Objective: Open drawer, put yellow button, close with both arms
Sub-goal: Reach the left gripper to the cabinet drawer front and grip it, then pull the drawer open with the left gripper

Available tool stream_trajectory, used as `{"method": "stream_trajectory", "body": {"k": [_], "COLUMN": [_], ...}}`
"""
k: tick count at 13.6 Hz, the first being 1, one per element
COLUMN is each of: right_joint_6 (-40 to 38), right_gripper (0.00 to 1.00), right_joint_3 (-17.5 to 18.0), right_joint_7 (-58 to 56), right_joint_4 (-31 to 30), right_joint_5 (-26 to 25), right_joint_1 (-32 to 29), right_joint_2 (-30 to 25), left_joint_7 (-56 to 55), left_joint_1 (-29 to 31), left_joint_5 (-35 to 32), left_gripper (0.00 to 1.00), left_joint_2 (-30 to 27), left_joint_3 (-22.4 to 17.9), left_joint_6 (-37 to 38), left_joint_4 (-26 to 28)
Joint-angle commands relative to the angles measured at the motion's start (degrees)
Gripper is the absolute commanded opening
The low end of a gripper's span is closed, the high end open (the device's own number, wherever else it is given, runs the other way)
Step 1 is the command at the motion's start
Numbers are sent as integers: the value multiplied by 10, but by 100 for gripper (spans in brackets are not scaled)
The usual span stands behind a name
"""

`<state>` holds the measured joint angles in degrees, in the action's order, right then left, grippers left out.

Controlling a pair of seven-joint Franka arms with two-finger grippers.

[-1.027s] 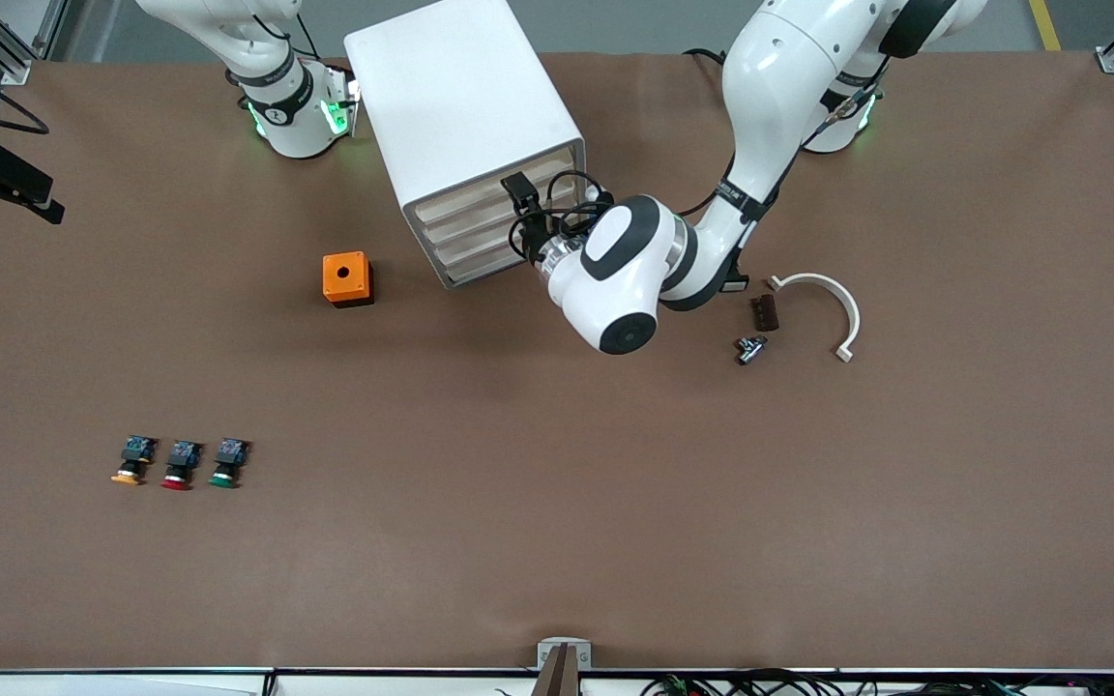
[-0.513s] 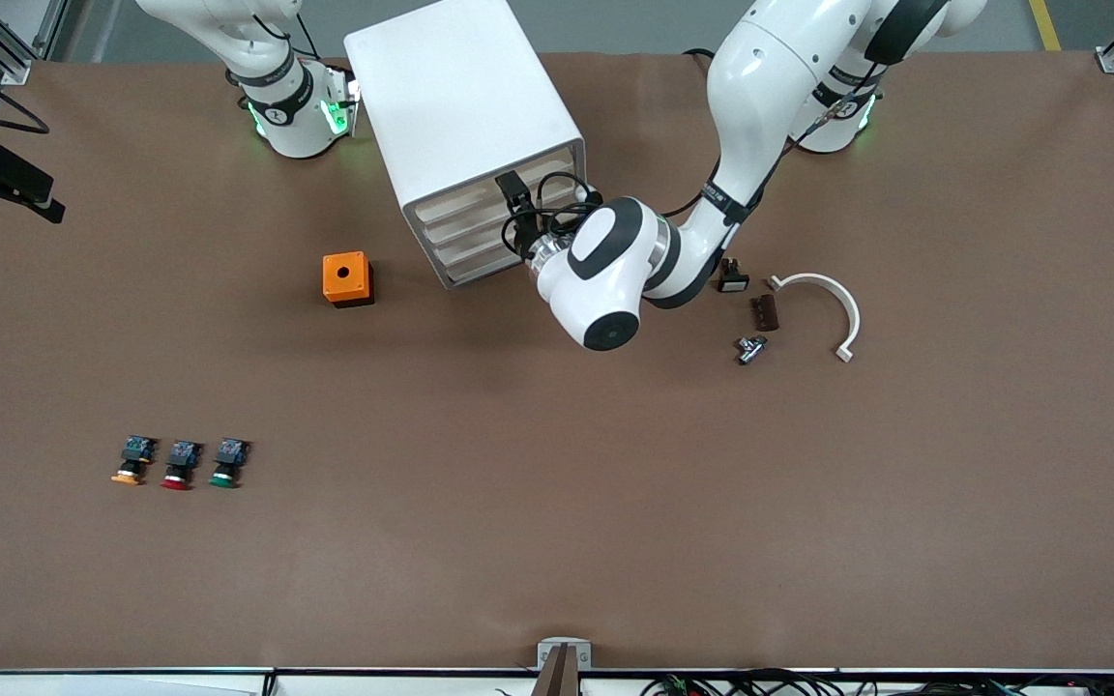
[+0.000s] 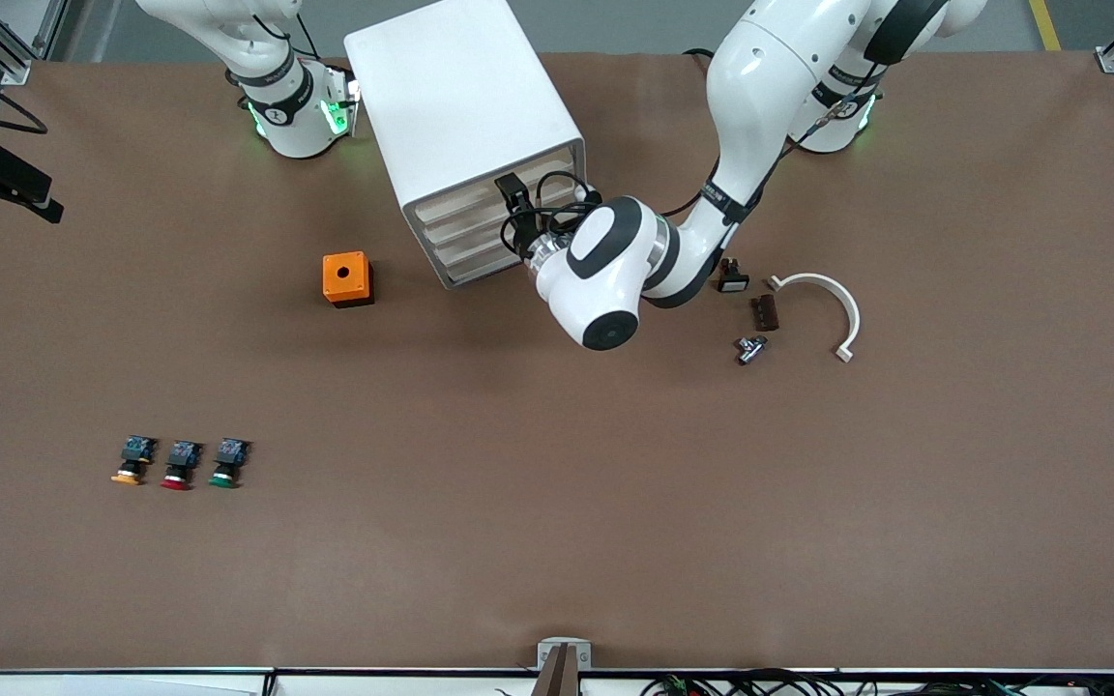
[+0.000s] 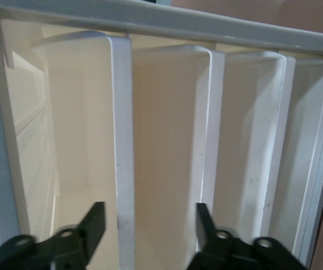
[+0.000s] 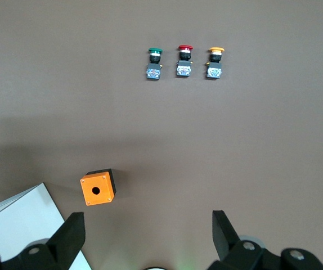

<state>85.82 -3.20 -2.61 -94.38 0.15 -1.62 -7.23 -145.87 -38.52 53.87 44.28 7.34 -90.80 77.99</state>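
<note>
Left wrist view: left gripper (image 4: pixel 146 228) spread around the drawer (image 4: pixel 122 140) front (opening step); next, clamp and pull. Right gripper (image 5: pixel 146 233), open, waits high above the table.

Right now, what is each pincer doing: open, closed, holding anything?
Left pincer: open, empty, fingers straddling the front lip of the drawer at the cabinet.
Right pincer: open, empty, waiting above the table near the orange cube.
</note>
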Motion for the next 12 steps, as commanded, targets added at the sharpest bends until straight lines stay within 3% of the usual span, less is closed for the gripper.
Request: {"method": "stream_trajectory", "body": {"k": [1,3,5,12], "right_joint_6": [-1,-1,-1,5], "right_gripper": [100,100,100,100], "right_joint_3": [-1,-1,-1,-1], "right_joint_7": [3,3,3,3], "right_joint_4": [-9,-9,-9,-6], "right_joint_5": [5,5,5,5], "right_joint_1": [-1,-1,-1,-1], "right_joint_2": [-9,-9,-9,-9], "left_joint_7": [2,3,3,32], "left_joint_1": [-3,-2,5,74], "left_joint_5": [13,12,12,5], "left_gripper": [43,15,1,0], "left_joint_2": [2,-2,-2,-2], "left_joint_3": [1,1,-1,-8], "left_joint_6": [-2,-2,-2,0], "left_joint_4": [-6,-6,-9,-40]}}
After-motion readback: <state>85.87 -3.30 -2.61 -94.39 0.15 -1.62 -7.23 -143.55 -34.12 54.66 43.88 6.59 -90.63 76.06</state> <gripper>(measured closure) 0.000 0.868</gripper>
